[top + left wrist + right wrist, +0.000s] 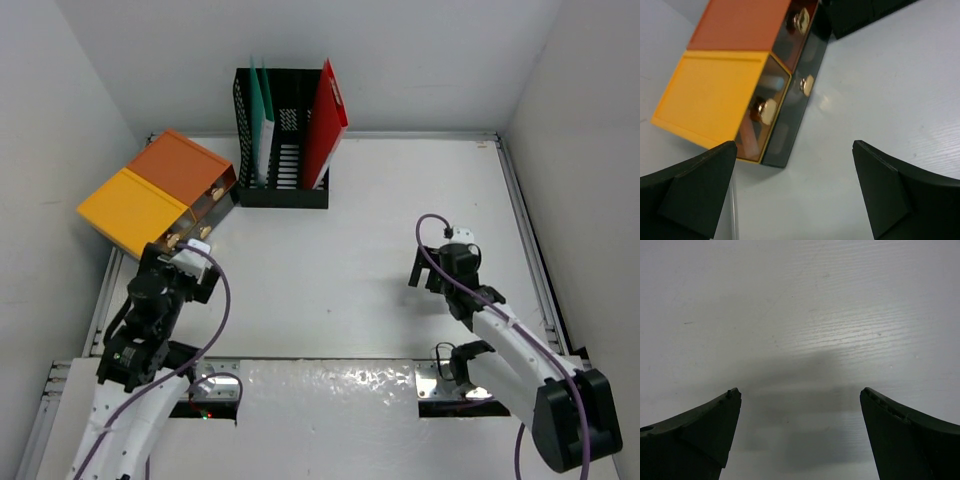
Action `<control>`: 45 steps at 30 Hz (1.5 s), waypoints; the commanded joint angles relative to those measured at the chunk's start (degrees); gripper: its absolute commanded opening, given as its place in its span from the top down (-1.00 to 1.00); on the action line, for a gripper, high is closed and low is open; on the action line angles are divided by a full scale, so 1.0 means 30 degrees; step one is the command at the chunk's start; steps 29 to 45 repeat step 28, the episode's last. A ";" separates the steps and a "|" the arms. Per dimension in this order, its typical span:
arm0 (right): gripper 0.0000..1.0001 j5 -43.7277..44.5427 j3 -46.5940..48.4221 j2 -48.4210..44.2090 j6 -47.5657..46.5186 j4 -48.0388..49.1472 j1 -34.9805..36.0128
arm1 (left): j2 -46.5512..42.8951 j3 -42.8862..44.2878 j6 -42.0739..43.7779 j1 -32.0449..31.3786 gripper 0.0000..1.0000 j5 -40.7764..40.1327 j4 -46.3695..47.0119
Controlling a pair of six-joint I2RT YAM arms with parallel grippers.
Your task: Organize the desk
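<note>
The desk (pixel 360 270) fills the middle of the top view, a white slab with a thin rim and metal rails. I judge it rigid, heavy and fixed. It is not a thing to grasp, and its smooth face should let objects slide, so holds belong on what stands on it. At upper centre stands a black mesh file rack (pixel 285 195) holding a red folder (pixel 328 120) and green folders (pixel 262 120). At upper left an orange-yellow drawer box (pixel 150 195) sits skewed, seemingly over the left rim, and its small gold knobs (pixel 766 110) are the likely grips. The left end effector (pixel 794 150) gapes fully open and empty near the box. The right end effector (pixel 800 392), at right of centre, is equally wide and empty over bare desk. No writing is legible.
</note>
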 commanded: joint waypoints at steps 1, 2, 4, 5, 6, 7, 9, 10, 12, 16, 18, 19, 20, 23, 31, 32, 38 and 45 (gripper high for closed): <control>-0.98 0.1097 -0.0623 -0.0861 0.0880 0.0610 -0.0044 | 0.0329 -0.2175 -0.0158 0.0227 -0.99 -0.2456 0.1277; -0.98 0.1301 -0.0944 -0.0979 0.0851 0.0758 -0.0044 | 0.0387 -0.2416 -0.0597 0.0199 -0.99 -0.3042 0.1978; -0.98 0.1595 -0.1268 -0.1243 0.0910 0.1108 -0.0044 | 0.0505 -0.2622 -0.0777 0.0198 -0.99 -0.3107 0.2335; -0.98 0.1857 -0.1444 -0.1360 0.0881 0.1198 -0.0044 | 0.0447 -0.2710 -0.0690 0.0198 -0.99 -0.2875 0.2685; -0.98 0.1889 -0.1445 -0.1419 0.0793 0.1199 -0.0073 | 0.0388 -0.2885 -0.0689 0.0198 -0.99 -0.2843 0.2978; -0.98 0.1831 -0.1416 -0.1507 0.0677 0.1141 -0.0044 | 0.0330 -0.3061 -0.0747 0.0198 -0.99 -0.2930 0.3329; -0.98 0.1714 -0.1358 -0.1771 0.0500 0.1081 -0.0044 | 0.0009 -0.4346 -0.0662 0.0198 -0.99 -0.2786 0.4352; -0.98 0.1800 -0.1386 -0.1859 0.0500 0.1110 -0.0044 | -0.0022 -0.4932 -0.0457 0.0198 -0.99 -0.2639 0.4416; -0.98 0.2063 -0.1562 -0.2152 0.0441 0.1169 -0.0073 | 0.0036 -0.4938 -0.0541 0.0198 -0.99 -0.2812 0.4388; -0.98 0.2124 -0.1914 -0.2474 0.0383 0.1578 -0.0044 | -0.0052 -0.4879 -0.0425 0.0198 -0.99 -0.2520 0.4358; -0.98 0.2007 -0.1973 -0.2562 0.0353 0.1638 -0.0044 | -0.0081 -0.4879 -0.0455 0.0198 -0.99 -0.2608 0.4358; -0.98 0.1977 -0.1973 -0.2592 0.0324 0.1609 -0.0073 | -0.0139 -0.4879 -0.0484 0.0198 -0.99 -0.2638 0.4358; -0.98 0.1948 -0.2031 -0.2621 0.0266 0.1638 -0.0044 | -0.0111 -0.4908 -0.0484 0.0198 -0.99 -0.2638 0.4387; -0.98 0.1831 -0.2177 -0.2709 0.0236 0.1871 -0.0073 | -0.0111 -0.4938 -0.0426 0.0198 -0.99 -0.2463 0.4388; -0.98 0.1336 -0.3140 -0.3263 0.0295 0.3444 -0.0072 | -0.0052 -0.4938 -0.0367 0.0169 -0.99 -0.2345 0.4388; -0.98 0.1336 -0.3140 -0.3263 0.0295 0.3444 -0.0072 | -0.0052 -0.4938 -0.0367 0.0169 -0.99 -0.2345 0.4388; -0.98 0.1336 -0.3140 -0.3263 0.0295 0.3444 -0.0072 | -0.0052 -0.4938 -0.0367 0.0169 -0.99 -0.2345 0.4388; -0.98 0.1336 -0.3140 -0.3263 0.0295 0.3444 -0.0072 | -0.0052 -0.4938 -0.0367 0.0169 -0.99 -0.2345 0.4388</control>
